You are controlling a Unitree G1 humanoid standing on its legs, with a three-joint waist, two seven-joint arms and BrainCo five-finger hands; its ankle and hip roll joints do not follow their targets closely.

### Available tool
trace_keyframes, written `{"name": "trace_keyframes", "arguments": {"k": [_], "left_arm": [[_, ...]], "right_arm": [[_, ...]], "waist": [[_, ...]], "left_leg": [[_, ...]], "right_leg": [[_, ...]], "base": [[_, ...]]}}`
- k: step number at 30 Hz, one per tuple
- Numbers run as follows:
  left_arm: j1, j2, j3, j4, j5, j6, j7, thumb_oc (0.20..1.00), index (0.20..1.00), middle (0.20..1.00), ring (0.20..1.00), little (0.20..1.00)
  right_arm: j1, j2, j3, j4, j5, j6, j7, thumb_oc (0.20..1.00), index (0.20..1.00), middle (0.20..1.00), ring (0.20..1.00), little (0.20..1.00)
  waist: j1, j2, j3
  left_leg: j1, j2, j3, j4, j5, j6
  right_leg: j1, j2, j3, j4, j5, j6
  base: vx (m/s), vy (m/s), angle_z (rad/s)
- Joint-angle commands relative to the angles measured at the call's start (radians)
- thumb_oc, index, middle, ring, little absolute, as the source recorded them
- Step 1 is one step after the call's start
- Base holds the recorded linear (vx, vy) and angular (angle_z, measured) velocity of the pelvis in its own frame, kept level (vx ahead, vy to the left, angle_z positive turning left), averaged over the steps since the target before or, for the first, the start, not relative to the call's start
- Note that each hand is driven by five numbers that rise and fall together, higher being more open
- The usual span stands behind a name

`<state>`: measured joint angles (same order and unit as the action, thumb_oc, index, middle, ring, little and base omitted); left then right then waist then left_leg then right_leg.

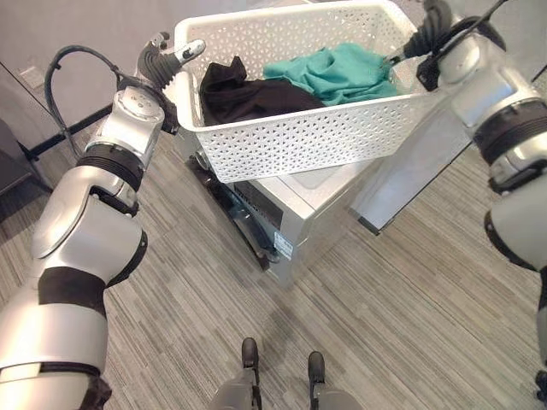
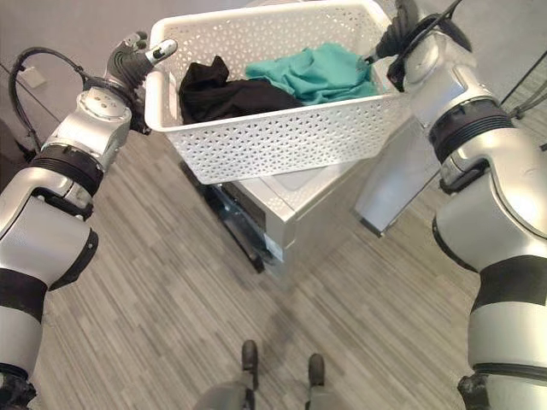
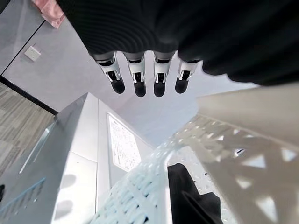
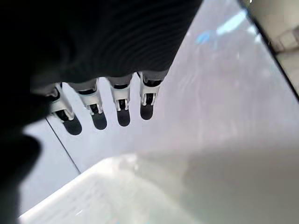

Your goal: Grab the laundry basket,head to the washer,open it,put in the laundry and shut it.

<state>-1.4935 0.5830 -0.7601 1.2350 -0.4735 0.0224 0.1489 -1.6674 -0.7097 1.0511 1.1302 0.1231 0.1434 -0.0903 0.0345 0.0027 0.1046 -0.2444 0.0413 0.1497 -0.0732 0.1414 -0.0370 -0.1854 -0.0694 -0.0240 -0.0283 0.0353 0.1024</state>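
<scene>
While held aloft above the silver washer [image 1: 295,209], white perforated laundry basket [image 1: 299,141] carried between both hands, tilted, at 12 o'clock. Black garment [image 1: 244,92] and teal garment [image 1: 338,70] inside, side by side. Grey wall [image 1: 77,34] beyond at 11 o'clock; striped wood-look floor [image 1: 385,299] below. Left hand [image 1: 167,60] at the basket's 9 o'clock end, thumb over the rim, fingers [image 3: 138,77] straight. Right hand [image 2: 397,38] at the 3 o'clock end, fingers [image 4: 122,105] likewise straight, pressed against nothing visible.
</scene>
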Motion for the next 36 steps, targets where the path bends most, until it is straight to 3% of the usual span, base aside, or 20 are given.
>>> {"name": "trace_keyframes", "arguments": {"k": [1,12,18,19,21,24,28,32,36], "left_arm": [[-0.175,-0.005,-0.027,0.034,0.106,-0.057,0.045,1.0,1.0,1.0,1.0,1.0],[-0.001,0.087,0.119,-0.141,0.191,-0.069,0.109,1.0,1.0,1.0,1.0,1.0],[0.18,0.187,0.255,-0.301,0.224,-0.079,0.118,1.0,1.0,1.0,1.0,1.0],[0.187,0.19,0.253,-0.307,0.226,-0.078,0.118,1.0,1.0,1.0,1.0,1.0],[0.305,0.229,0.326,-0.408,0.206,-0.093,0.114,1.0,1.0,1.0,1.0,1.0],[0.436,0.251,0.403,-0.528,0.149,-0.121,0.112,1.0,1.0,1.0,1.0,1.0],[0.602,0.229,0.48,-0.709,0.088,-0.141,0.1,1.0,1.0,1.0,1.0,1.0],[0.68,0.189,0.494,-0.813,-0.022,-0.165,0.078,1.0,1.0,1.0,1.0,1.0],[0.727,0.169,0.502,-0.916,-0.023,-0.169,0.077,1.0,1.0,1.0,1.0,1.0]], "right_arm": [[-0.209,-0.077,0.038,0.048,-0.068,-0.051,-0.072,1.0,1.0,1.0,1.0,1.0],[-0.067,-0.395,-0.089,-0.237,-0.264,-0.085,-0.241,1.0,1.0,1.0,1.0,1.0],[0.232,-0.54,-0.365,-0.443,-0.249,-0.117,-0.251,1.0,1.0,1.0,1.0,1.0],[0.257,-0.541,-0.387,-0.453,-0.252,-0.116,-0.251,1.0,1.0,1.0,1.0,1.0],[0.485,-0.501,-0.608,-0.491,-0.117,-0.141,-0.228,1.0,1.0,1.0,1.0,1.0],[0.656,-0.449,-0.734,-0.514,-0.049,-0.149,-0.185,1.0,1.0,1.0,1.0,1.0],[0.757,-0.403,-0.79,-0.503,-0.018,-0.151,-0.151,1.0,1.0,1.0,1.0,1.0],[0.746,-0.362,-0.799,-0.452,0.062,-0.157,-0.14,1.0,1.0,1.0,1.0,1.0],[0.724,-0.347,-0.789,-0.444,0.104,-0.167,-0.127,1.0,1.0,1.0,1.0,1.0]], "waist": [[0.007,-0.041,0.092],[0.021,-0.034,0.055],[0.01,-0.026,0.029],[0.01,-0.03,0.026],[0.009,-0.031,0.014],[0.014,-0.034,0.011],[0.03,-0.037,0.003],[0.041,-0.031,0.003],[0.049,-0.027,0.005]], "left_leg": [[0.025,0.002,-0.027,-0.014,-0.062,-0.046],[0.084,0.006,-0.027,-0.014,-0.077,-0.044],[0.12,0.011,-0.029,-0.014,-0.089,-0.042],[0.122,0.011,-0.03,-0.014,-0.09,-0.043],[0.138,0.014,-0.03,-0.014,-0.094,-0.041],[0.15,0.016,-0.029,-0.014,-0.097,-0.04],[0.165,0.017,-0.029,-0.014,-0.098,-0.039],[0.163,0.018,-0.031,-0.014,-0.095,-0.04],[0.157,0.02,-0.038,-0.014,-0.09,-0.042]], "right_leg": [[0.087,-0.132,-0.031,-0.059,0.024,0.109],[0.148,-0.132,-0.063,-0.059,0.001,0.112],[0.185,-0.131,-0.08,-0.059,-0.014,0.11],[0.187,-0.13,-0.081,-0.059,-0.015,0.11],[0.201,-0.13,-0.084,-0.059,-0.02,0.107],[0.208,-0.129,-0.087,-0.059,-0.023,0.104],[0.22,-0.128,-0.087,-0.059,-0.028,0.099],[0.22,-0.128,-0.091,-0.059,-0.03,0.096],[0.214,-0.125,-0.091,-0.059,-0.03,0.092]], "base": [[-0.04,-0.026,0.03],[0.0,-0.013,0.01],[0.02,-0.024,0.01],[0.0,0.0,0.0],[0.01,-0.038,0.02],[0.0,-0.022,-0.01],[0.0,-0.034,-0.01],[0.0,-0.026,0.0],[-0.01,-0.024,0.0]]}}
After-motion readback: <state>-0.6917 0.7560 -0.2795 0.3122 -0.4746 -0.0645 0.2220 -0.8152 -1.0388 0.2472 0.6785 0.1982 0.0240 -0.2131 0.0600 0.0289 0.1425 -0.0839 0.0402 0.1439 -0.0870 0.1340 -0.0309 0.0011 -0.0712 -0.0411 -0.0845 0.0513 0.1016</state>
